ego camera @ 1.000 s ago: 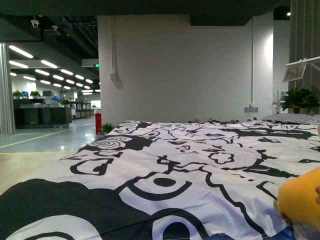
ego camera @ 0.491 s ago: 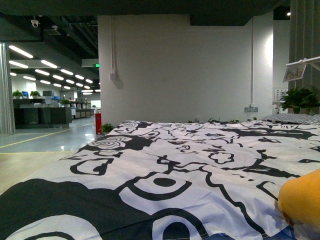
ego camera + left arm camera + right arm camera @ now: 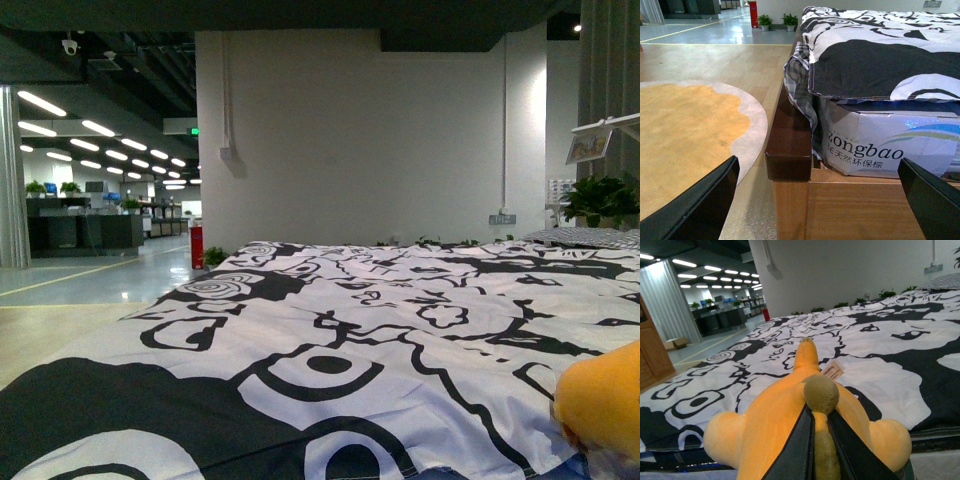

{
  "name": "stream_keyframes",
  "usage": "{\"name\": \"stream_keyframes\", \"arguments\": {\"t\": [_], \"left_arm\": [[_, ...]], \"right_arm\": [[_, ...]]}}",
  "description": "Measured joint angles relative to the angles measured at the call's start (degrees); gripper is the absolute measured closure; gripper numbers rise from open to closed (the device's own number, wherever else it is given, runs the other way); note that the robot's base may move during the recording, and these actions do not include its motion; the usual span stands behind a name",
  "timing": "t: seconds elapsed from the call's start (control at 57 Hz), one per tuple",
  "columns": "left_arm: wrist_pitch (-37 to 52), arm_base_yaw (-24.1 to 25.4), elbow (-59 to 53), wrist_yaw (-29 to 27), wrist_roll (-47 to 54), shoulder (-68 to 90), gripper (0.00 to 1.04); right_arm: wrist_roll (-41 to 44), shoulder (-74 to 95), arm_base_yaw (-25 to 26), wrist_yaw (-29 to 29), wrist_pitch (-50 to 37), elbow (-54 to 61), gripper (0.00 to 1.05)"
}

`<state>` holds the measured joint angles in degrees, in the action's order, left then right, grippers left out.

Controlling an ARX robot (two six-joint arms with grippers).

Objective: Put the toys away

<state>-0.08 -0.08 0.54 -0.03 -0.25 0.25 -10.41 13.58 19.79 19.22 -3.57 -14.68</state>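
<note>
Toy of orange plush (image 3: 771,412) sits pinched in right jaws; left jaws stand wide open

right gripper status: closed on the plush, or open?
Shut on the plush toy: in the right wrist view the right gripper has both fingers pinched tight around its tan part.

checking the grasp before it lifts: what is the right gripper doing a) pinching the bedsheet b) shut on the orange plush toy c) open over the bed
b: the right wrist view shows the right gripper clamped on the tan part of the orange plush toy.
</note>
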Motion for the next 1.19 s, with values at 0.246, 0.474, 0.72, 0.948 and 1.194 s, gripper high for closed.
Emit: {"name": "stream_keyframes", "arguments": {"t": [0.246,0.474,0.72,0.948,1.194], "left_arm": [[0.0,0.0,0.0,0.0,0.0,0.0,0.06],[0.0,0.0,0.0,0.02,0.0,0.0,0.06],[0.0,0.0,0.0,0.0,-0.02,0.0,0.06],[0.0,0.0,0.0,0.0,0.0,0.0,0.06],[0.0,0.0,0.0,0.0,0.0,0.0,0.06]], "right_arm": [[8.59,-4.85,-8.22,-8.46,5.09,3.69,0.99],[9.88,-7.82,-18.78,-18.58,4.81,7.19,0.99],[10.05,-9.46,-19.47,-19.23,4.26,9.49,0.99],[10.08,-10.84,-19.47,-19.23,3.96,10.99,0.99],[10.08,-13.33,-19.52,-19.3,3.63,13.9,0.99]]}}
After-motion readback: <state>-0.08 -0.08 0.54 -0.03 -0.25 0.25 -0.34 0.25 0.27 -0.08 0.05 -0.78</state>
